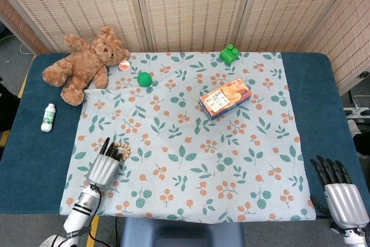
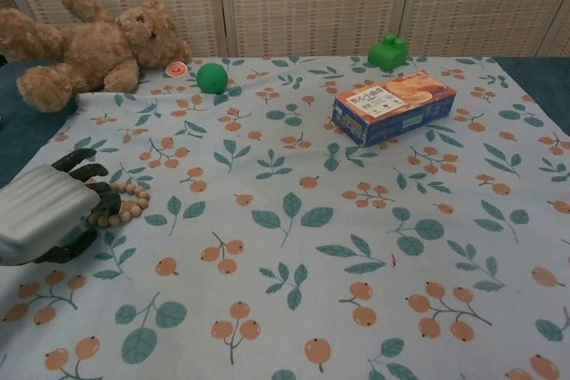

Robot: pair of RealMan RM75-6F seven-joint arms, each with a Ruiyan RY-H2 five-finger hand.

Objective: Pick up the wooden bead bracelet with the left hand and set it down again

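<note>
The wooden bead bracelet (image 1: 123,151) (image 2: 128,203) lies flat on the floral cloth near its left edge. My left hand (image 1: 104,165) (image 2: 46,212) has its fingertips (image 2: 100,191) curled down over the bracelet's left side, covering part of the ring, with the thumb still apart beneath them. The bracelet rests on the cloth and is not lifted. My right hand (image 1: 341,192) hangs off the table's front right corner with fingers spread and nothing in it; only the head view shows it.
A teddy bear (image 1: 84,62) lies at the back left, a green ball (image 1: 144,78) beside it. A snack box (image 1: 225,98) sits mid-right, a green block (image 1: 229,54) behind it, and a white bottle (image 1: 48,117) rests on the blue tabletop (image 1: 29,160).
</note>
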